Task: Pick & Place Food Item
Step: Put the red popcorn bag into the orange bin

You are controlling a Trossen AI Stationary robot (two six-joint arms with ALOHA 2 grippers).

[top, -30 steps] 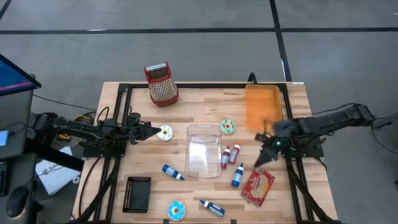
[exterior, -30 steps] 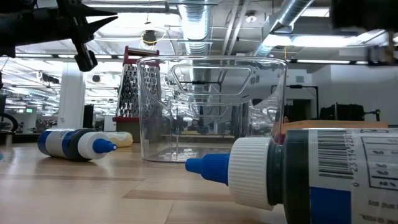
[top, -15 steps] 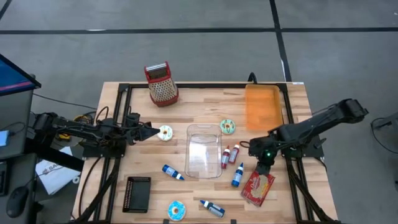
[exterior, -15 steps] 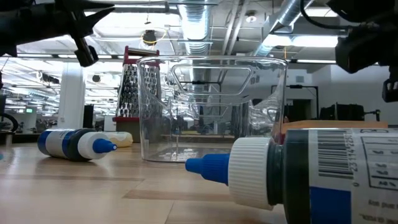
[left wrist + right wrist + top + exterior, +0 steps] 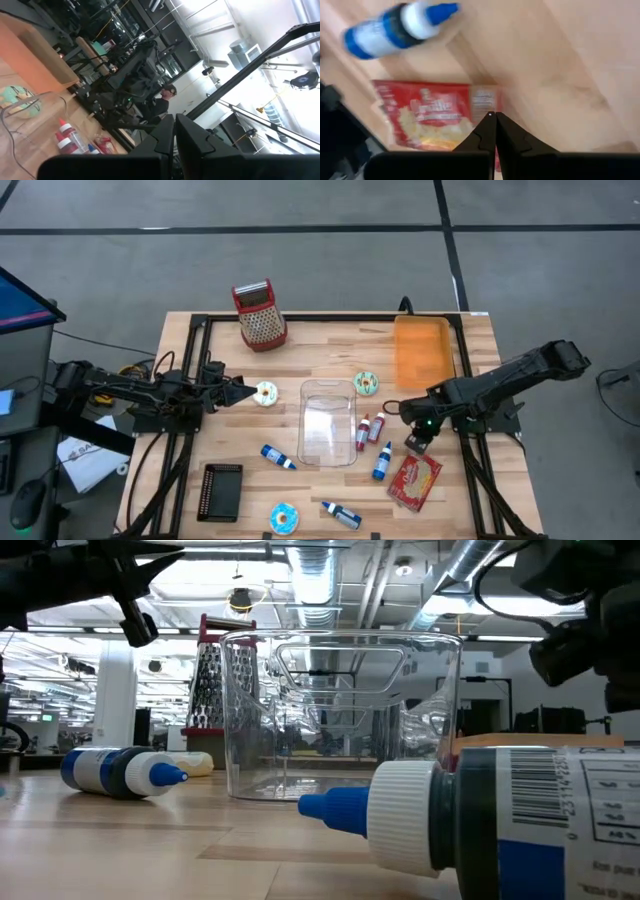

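Your left gripper waits at the left, fingers pressed together, holding nothing, its tips raised well above the level of a frosted donut. In the middle the clear container stands empty, so nothing has been placed yet. A second donut lies just right of its far end, and the orange tray at the far right is bare too. Your right gripper hovers just above the red snack packet at the near right, fingers pressed together and gripping nothing. I judge the pick has barely begun: you must spread the fingers, grasp, lift and place. The packet's lettering is too blurred to read.
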